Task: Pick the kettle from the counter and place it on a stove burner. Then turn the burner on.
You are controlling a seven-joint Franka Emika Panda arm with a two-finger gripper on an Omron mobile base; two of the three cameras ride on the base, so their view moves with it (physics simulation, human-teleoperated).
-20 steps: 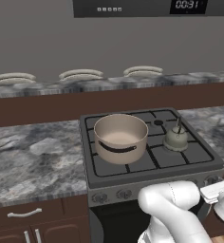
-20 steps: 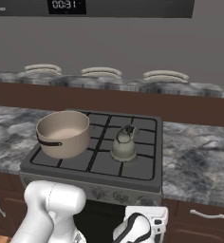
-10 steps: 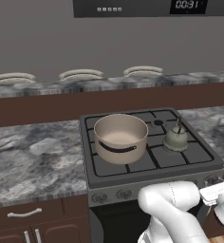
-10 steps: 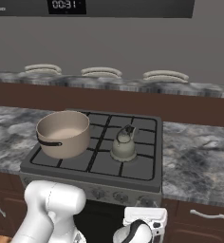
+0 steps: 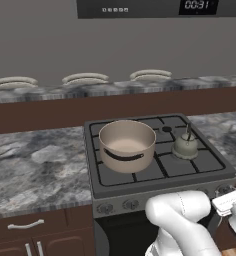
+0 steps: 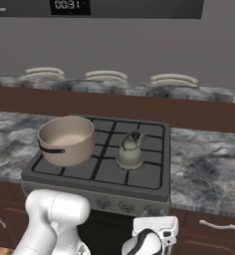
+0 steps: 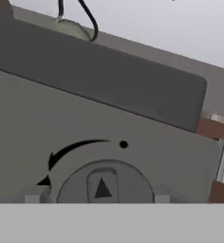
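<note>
A: Half the job done, by the look of things. Kettle [image 5: 185,146] upright on the grate at the right side of the stove [image 5: 140,176], not on the counter [image 5: 35,165] flanking the stove. Pot [image 5: 127,145] on the stove's left side, close to the kettle yet clear of it.

B: Why the arm so low, then, down in front of the stove?

A: For the knob [image 7: 104,186], most likely. Hand camera aimed square at the stove's front panel, close up, round knob dead ahead, pointer mark up, curved arrow and dot printed above.

B: And the gripper [image 7: 98,194]?

A: Spread wide and empty, one of the fingertips [image 7: 35,194] at either side of the knob, seemingly not pinching yet. Lined up that way so as to close on the knob and twist along the arrow.

B: Right knob for the burner under the kettle?

A: Cannot tell for sure. Kettle handle peeking over the stove's top edge, up and to the left from the hand camera, so probably one of the knobs toward the stove's right end. Worth checking before any turn.

B: Risks?

A: Lighting a burner with nothing on top, or under the pot instead. Also slipping off the smooth knob if squeezed off-centre.
</note>
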